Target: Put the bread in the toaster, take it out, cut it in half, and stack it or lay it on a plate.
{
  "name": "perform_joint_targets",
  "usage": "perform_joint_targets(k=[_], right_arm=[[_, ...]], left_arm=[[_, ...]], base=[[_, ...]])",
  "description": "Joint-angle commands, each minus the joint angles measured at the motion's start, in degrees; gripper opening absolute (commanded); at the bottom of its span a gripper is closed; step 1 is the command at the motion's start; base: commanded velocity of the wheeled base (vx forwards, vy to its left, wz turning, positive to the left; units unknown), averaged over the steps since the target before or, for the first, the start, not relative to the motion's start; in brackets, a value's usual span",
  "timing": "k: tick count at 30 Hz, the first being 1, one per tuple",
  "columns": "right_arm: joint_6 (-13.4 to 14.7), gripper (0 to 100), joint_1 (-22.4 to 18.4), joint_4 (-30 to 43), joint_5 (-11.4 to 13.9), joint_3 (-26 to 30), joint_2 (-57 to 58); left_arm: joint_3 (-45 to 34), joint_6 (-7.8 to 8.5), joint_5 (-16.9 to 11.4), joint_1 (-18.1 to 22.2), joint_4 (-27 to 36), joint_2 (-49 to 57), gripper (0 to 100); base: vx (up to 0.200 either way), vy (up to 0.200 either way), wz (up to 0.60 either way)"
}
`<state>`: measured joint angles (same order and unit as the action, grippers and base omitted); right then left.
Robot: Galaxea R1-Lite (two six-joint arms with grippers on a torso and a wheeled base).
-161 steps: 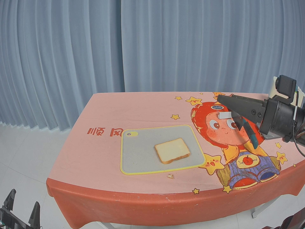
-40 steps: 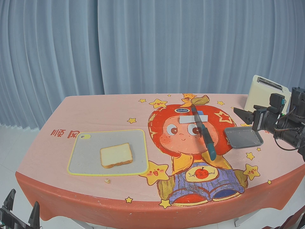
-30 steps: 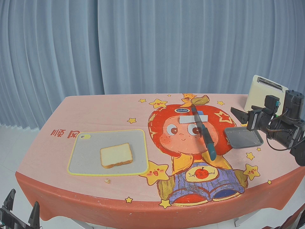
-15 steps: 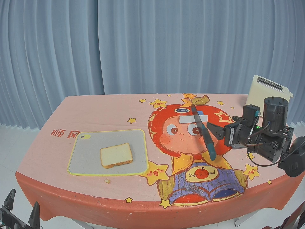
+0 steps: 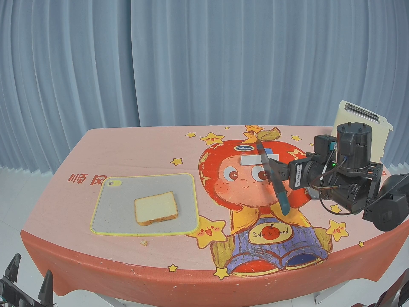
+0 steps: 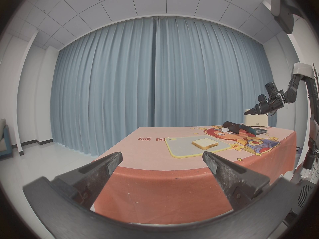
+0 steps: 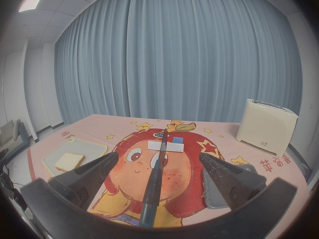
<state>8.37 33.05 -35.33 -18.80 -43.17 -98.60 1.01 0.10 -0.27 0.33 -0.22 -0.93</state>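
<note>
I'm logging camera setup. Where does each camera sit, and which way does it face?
Head view: high up, looking down on the table; right gripper by the knife, left gripper low at the left.
Left wrist view: low beside the table, facing the bread across it; its open fingers show.
Right wrist view: over the table, facing along the knife toward the curtain; its open fingers show.
Shared: all show the bread on its board.

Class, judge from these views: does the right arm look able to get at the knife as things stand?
Likely yes: the right gripper is open, lined up with the knife, nothing between them.
</note>
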Motion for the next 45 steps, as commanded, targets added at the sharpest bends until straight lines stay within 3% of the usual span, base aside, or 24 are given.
perform_joint_targets(k=[1,26,33,42,45], right_arm=[[-0.03,100,0.17,-0.09,-0.01,0.01,-0.72],[-0.03,100,0.96,0.08,-0.1,3.26,-0.89],[-0.03,100,1.32,2.98,-0.45,3.18,-1.77],[0.15,100,0.88,3.51,-0.89,0.98,-5.73],[1.56,100,1.14,3.51,-1.86,-0.95,-8.45]], left_arm=[[-1.01,-0.01,0.0,0.02,-0.04,0.93,100],[-1.01,-0.01,0.0,0.02,-0.04,0.93,100],[-1.01,-0.01,0.0,0.02,-0.04,0.93,100],[-1.01,-0.01,0.0,0.02,-0.04,0.93,100],[-1.01,-0.01,0.0,0.02,-0.04,0.93,100]], base=[[0.0,0.0,0.0],[0.0,0.0,0.0],[0.0,0.0,0.0],[0.0,0.0,0.0],[0.0,0.0,0.0]])
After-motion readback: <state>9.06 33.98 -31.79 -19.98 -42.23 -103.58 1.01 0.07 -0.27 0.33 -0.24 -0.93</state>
